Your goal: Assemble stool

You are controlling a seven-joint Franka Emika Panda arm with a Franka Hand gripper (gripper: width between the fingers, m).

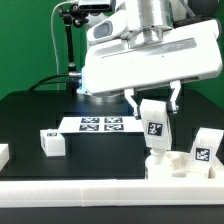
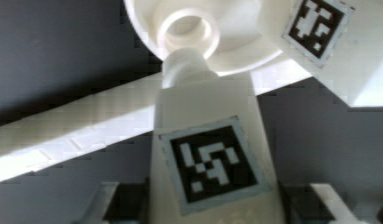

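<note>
My gripper [image 1: 154, 105] is shut on a white stool leg [image 1: 155, 124] that carries a marker tag and stands upright. The leg's lower end rests on the round white seat [image 1: 172, 168] at the exterior view's lower right. In the wrist view the leg [image 2: 206, 140] runs from between my fingers [image 2: 120, 198] down to a round socket in the seat [image 2: 156, 14]. A second leg [image 1: 205, 148] stands on the seat's right side, its tag showing [image 2: 319, 24]. A third leg [image 1: 53, 143] lies loose on the black table at the left.
The marker board [image 1: 100, 124] lies flat behind the seat. A long white rail [image 1: 90, 192] runs along the front edge of the table. Another white piece [image 1: 3, 153] sits at the far left edge. A black stand [image 1: 68, 45] rises at the back.
</note>
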